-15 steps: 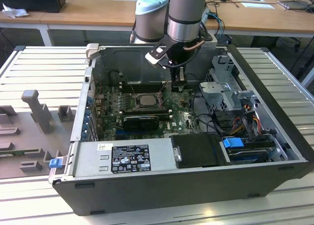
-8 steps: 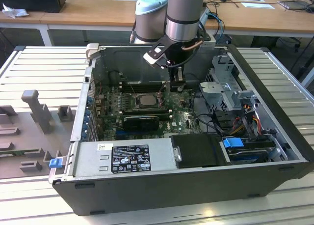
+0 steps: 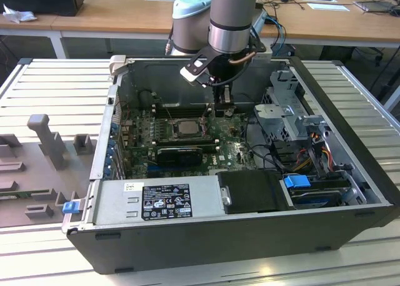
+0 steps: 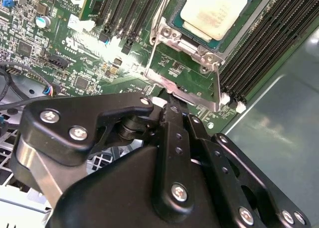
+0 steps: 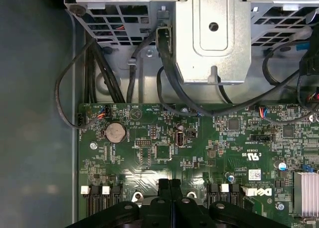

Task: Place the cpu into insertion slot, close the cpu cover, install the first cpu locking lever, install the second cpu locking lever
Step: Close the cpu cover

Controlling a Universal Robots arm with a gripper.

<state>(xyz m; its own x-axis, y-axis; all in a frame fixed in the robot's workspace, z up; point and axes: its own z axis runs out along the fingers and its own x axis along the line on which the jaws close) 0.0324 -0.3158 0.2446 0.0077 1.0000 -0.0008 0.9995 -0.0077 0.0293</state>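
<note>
Overlapping cpu cover (image 4: pixel 185 90) edge, jaws together

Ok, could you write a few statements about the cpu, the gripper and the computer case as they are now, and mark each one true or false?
1. The cpu lies in the insertion slot, pale top up. True.
2. The gripper holds the cpu. False: its fingers are shut together on nothing, and the cpu sits in the slot.
3. The computer case is open, with the motherboard exposed. True.
4. The gripper hangs outside the case. False: it is inside the case, above the motherboard, close beside the slot.
</note>
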